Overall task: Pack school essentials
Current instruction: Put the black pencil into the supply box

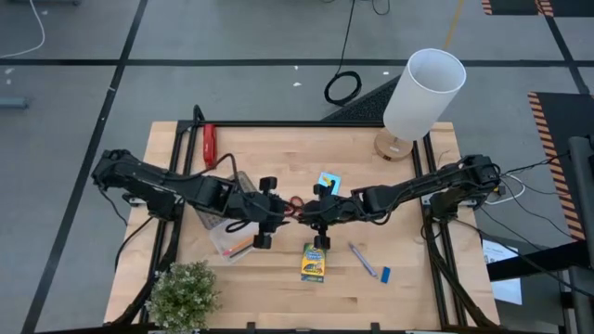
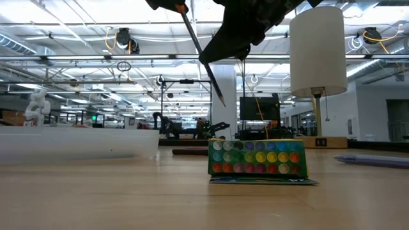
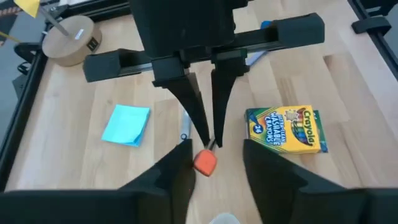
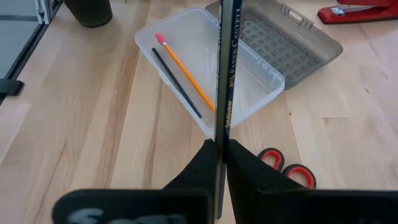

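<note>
- Two pencils, one orange pencil point(image 4: 186, 68) and one thin black pencil point(image 4: 177, 84), lie in the clear case point(image 4: 261, 93).
- One left hand point(image 1: 264, 212) hangs beside it, fingers apart.
- One pair of red-handled scissors point(image 4: 287, 168) lies on the surface.
- One right hand point(image 4: 219, 163) is clamped on one dark pencil point(image 4: 227, 68).
- One crayon box point(image 1: 314, 263), one light-blue notepad point(image 1: 329, 182), one blue pen point(image 1: 363, 261) lie to the right.

1. Table point(image 4: 93, 124): pale wood, smooth matt
2. Case point(image 4: 249, 81): clear glossy plastic; its dotted lid point(image 4: 292, 40) grey translucent plastic
3. Crayon box point(image 3: 287, 129): printed glossy card
4. Dark pencil point(image 4: 227, 68): lacquered, gold lettering
5. Notepad point(image 3: 127, 124): matt paper
</note>
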